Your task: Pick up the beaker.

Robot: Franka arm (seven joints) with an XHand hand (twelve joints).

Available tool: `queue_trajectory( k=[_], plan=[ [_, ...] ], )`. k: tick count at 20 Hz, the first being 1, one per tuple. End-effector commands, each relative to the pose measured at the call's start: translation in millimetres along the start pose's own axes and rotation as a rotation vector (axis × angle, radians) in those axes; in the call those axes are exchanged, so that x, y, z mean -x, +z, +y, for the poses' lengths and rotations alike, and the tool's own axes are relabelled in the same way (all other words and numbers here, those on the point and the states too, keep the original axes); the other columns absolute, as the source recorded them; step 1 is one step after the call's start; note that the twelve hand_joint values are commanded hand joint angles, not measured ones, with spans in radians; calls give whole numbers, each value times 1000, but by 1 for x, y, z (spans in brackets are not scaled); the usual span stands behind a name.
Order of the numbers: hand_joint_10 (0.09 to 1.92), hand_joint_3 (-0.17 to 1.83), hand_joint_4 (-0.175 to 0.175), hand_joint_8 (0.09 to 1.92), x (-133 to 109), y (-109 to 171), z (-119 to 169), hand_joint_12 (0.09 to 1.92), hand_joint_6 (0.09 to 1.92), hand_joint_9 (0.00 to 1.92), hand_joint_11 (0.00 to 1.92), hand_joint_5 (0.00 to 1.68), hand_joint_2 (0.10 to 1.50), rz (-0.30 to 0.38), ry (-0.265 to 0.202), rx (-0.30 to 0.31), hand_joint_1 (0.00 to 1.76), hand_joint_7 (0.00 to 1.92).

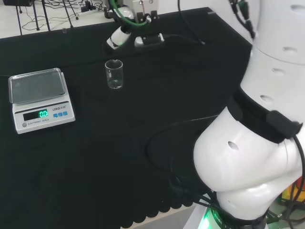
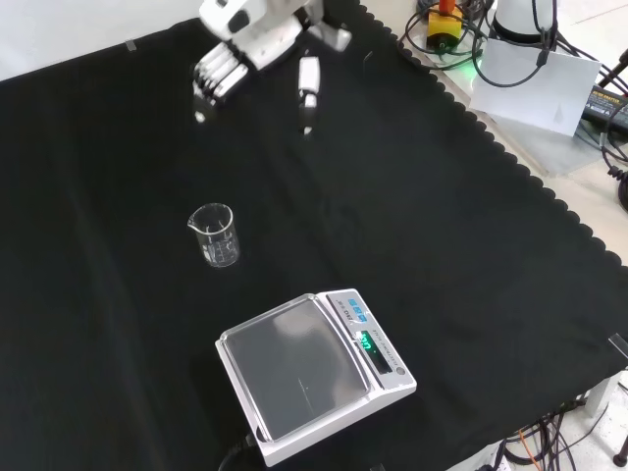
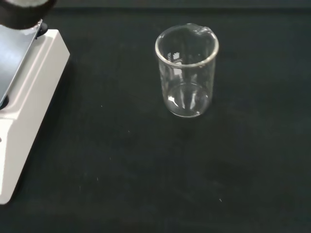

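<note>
Beaker (image 2: 215, 235) upright, looks empty, beside scale (image 2: 312, 374) | clear glass: I judge it light, slick, breakable | hand (image 2: 235, 51) well apart, fingers relaxed, holding nothing | I'd wrap mid-wall.

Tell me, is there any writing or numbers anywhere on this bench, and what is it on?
White electronic scale with a steel tray: green lit digits and small print beside its blue buttons, too small to read with certainty.
Clear glass beaker: faint white marks and small print visible.
Black cloth: no text.
</note>
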State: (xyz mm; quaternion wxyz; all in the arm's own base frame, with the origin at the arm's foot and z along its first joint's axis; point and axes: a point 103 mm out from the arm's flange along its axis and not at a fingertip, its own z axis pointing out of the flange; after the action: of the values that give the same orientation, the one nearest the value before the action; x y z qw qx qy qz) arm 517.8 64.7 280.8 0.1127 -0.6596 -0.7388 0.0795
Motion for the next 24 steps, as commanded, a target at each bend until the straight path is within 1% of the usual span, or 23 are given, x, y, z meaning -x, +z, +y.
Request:
queue_trajectory(
  k=[1,5,10,13,18,24],
  plan=[
    [855,191,65,504,2,22,67,1053,87,0,0,0,744,7,-41,-17,646,0],
    [853,188,66,488,9,34,87,1054,87,0,0,0,746,11,-38,-41,646,0],
    [851,186,67,476,23,47,101,1053,87,0,0,0,747,9,-24,-65,646,0],
    [850,185,67,473,34,55,109,1052,87,0,0,0,748,21,-12,-80,646,0],
    [849,184,67,469,48,71,120,1051,87,0,0,0,749,44,-4,-104,646,0],
    [847,181,68,452,52,88,128,1050,87,0,0,0,752,57,-6,-132,647,0]
  ],
)
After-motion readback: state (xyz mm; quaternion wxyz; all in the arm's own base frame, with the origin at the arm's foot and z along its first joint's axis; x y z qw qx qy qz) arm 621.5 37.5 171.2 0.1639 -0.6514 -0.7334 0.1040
